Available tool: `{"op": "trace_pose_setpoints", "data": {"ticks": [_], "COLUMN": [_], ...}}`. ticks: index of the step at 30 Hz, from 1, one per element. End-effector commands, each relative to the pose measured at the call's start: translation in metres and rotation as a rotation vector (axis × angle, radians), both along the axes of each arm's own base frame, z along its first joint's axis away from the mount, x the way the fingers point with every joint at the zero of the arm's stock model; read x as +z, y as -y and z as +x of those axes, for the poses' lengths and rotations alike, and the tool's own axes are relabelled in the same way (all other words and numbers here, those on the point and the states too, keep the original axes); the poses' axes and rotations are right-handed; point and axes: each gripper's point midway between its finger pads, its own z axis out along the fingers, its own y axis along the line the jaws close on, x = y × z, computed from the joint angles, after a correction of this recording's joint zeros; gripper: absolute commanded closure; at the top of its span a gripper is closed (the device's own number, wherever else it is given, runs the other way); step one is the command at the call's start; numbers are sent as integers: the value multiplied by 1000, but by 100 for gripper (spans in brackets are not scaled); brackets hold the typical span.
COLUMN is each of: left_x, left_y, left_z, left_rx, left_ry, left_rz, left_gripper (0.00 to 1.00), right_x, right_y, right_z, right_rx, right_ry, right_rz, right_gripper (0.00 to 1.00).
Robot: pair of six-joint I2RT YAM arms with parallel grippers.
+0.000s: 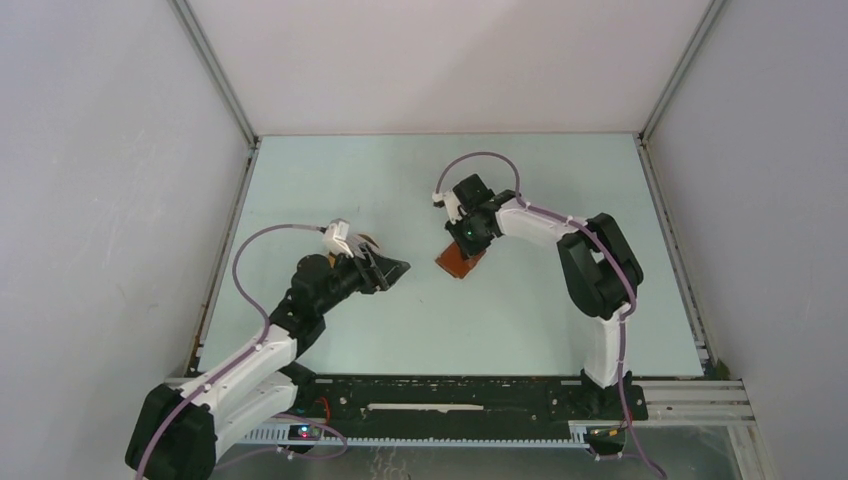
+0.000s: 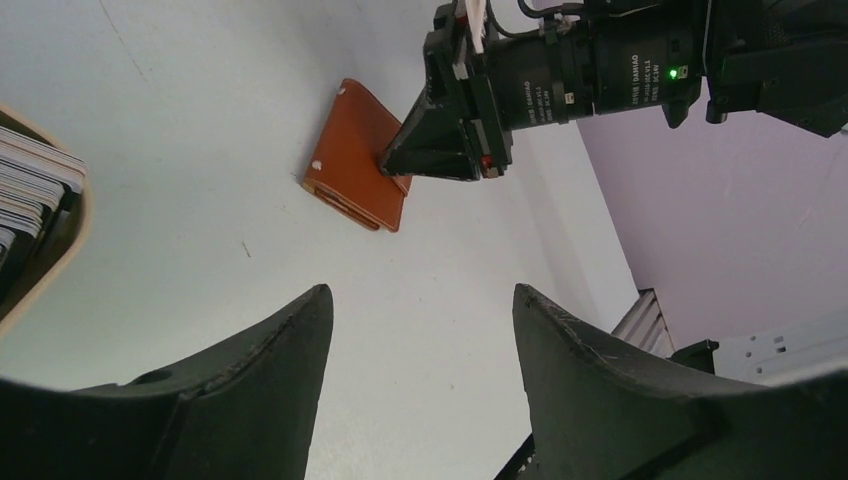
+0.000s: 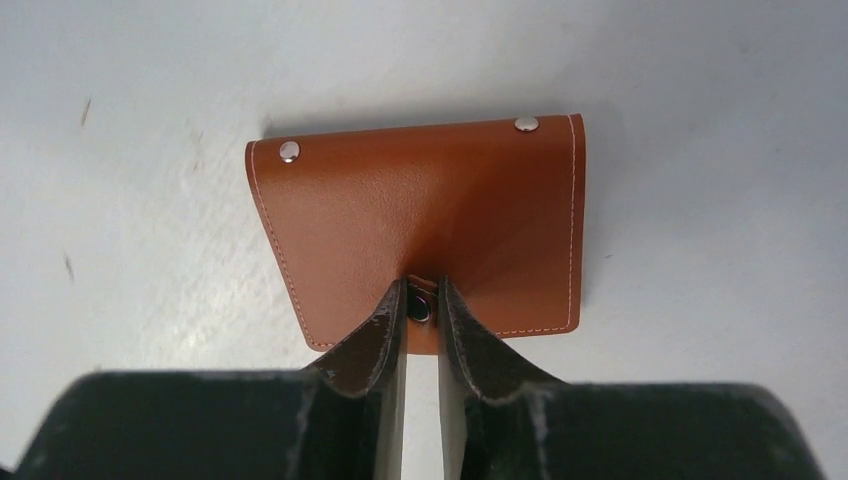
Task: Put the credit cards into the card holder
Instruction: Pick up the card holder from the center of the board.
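Observation:
The card holder (image 3: pixel 420 205) is a reddish-brown leather case lying closed and flat on the table. It also shows in the top view (image 1: pixel 457 264) and the left wrist view (image 2: pixel 350 160). My right gripper (image 3: pixel 421 287) is shut on its small strap tab with the snap (image 3: pixel 421 310) at the near edge; it also shows in the top view (image 1: pixel 468 240). The credit cards (image 2: pixel 30 185) stand edge-on in a tan tray (image 2: pixel 62 250) at the left. My left gripper (image 2: pixel 420 290) is open and empty above the table between tray and card holder, also seen in the top view (image 1: pixel 398 268).
The tan tray (image 1: pixel 372 240) sits just behind my left wrist in the top view. White enclosure walls stand on the left, right and far sides. The right arm (image 2: pixel 600 70) reaches over the card holder.

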Motion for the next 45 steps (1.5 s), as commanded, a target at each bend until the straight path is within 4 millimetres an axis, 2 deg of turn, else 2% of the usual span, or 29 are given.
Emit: {"op": "trace_pose_setpoints", "data": {"ticks": [1, 8, 11, 18, 22, 29, 34, 39, 45], "left_x": [9, 13, 17, 25, 15, -20, -35, -43, -46], "left_y": [9, 25, 35, 63, 71, 80, 92, 99, 114], "left_z": [-7, -18, -23, -40, -40, -35, -32, -21, -23], "left_rx": [-53, -149, -197, -322, -328, -329, -330, -355, -438], "left_ry": [49, 93, 109, 176, 150, 61, -3, 66, 72], "left_rz": [-63, -109, -130, -131, -116, -55, -71, -7, -36], "left_gripper": [28, 27, 26, 24, 23, 23, 23, 23, 23], "right_x": [36, 85, 94, 118, 120, 125, 122, 121, 136], "right_y": [8, 14, 15, 10, 10, 17, 23, 28, 28], "right_z": [-16, -44, -56, -98, -111, -141, -142, -147, -150], "right_rx": [187, 419, 515, 795, 862, 1048, 1087, 1163, 1213], "right_ry": [10, 38, 77, 215, 217, 262, 300, 367, 459], "right_rz": [117, 361, 400, 543, 589, 668, 661, 621, 563], "right_gripper": [100, 100, 100, 100, 100, 100, 100, 100, 100]}}
